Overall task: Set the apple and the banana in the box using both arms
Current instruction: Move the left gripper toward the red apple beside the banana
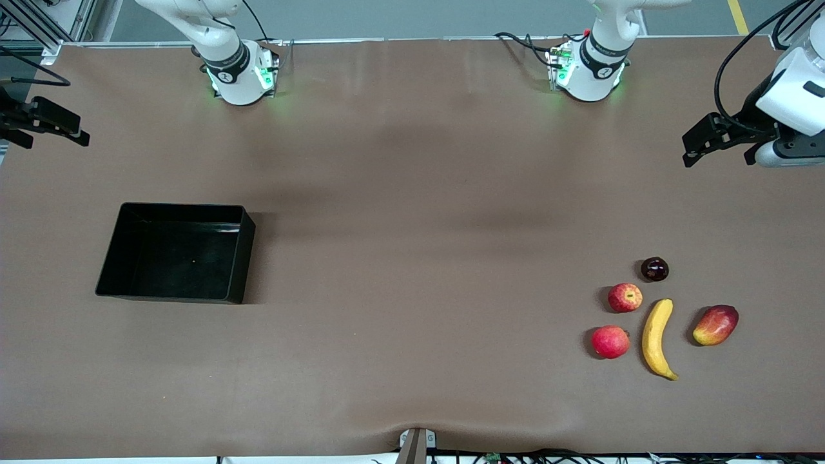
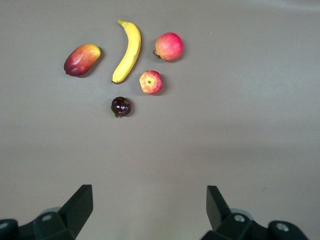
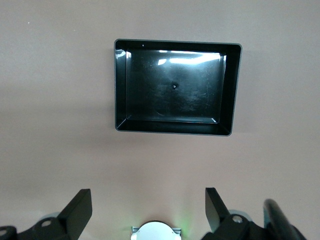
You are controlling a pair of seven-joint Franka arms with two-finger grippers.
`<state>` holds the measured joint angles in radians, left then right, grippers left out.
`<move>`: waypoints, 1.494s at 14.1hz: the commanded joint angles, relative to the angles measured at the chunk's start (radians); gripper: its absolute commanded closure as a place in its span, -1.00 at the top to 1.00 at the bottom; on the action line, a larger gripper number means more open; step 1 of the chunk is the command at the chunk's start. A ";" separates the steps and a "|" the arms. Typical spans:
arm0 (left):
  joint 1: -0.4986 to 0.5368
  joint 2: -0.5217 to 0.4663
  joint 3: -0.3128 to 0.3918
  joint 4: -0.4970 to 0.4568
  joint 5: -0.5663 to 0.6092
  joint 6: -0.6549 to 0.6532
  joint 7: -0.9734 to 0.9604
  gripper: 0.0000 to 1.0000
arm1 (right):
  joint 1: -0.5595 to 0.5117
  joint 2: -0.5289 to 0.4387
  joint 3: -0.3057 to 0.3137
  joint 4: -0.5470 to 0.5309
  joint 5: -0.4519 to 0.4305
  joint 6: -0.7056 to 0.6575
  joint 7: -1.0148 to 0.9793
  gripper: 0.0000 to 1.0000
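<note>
Fruit sits together on the surface (image 1: 412,361) near the left arm's end: we think the apple (image 1: 625,297) is small, hard and smooth, so we would pinch it across its round middle, and the banana (image 1: 657,338), just beside it and nearer the front camera, is softer, so we would hold it gently at its middle. Both the left tool (image 2: 150,202) and the right tool (image 3: 148,205) hang with fingers wide apart, holding nothing. The box (image 1: 122,258) waits empty, well apart, toward the right arm's end.

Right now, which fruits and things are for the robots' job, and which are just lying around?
For the job: apple, banana, box, left gripper, right gripper, both open.
Lying about: pinkish-red fruit, mango, dark round fruit.
</note>
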<state>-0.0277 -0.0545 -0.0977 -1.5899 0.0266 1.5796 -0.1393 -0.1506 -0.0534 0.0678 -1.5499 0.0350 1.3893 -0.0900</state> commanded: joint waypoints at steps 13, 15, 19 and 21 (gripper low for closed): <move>0.003 0.212 0.003 -0.206 0.004 0.412 0.012 1.00 | -0.179 0.219 0.003 0.125 0.009 0.108 -0.206 1.00; 0.002 0.269 0.001 -0.260 0.044 0.531 0.012 1.00 | -0.213 0.301 0.003 0.125 0.011 0.128 -0.209 1.00; 0.008 0.392 0.001 -0.312 0.129 0.736 0.082 1.00 | -0.224 0.447 0.001 0.122 0.009 0.212 -0.209 1.00; 0.051 0.456 0.001 -0.299 0.151 0.778 0.116 1.00 | -0.224 0.516 0.001 0.094 0.009 0.293 -0.209 1.00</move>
<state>-0.0140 0.3580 -0.0933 -1.8992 0.1483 2.3165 -0.0667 -0.3648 0.4012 0.0583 -1.4616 0.0384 1.6400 -0.2939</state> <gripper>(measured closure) 0.000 0.000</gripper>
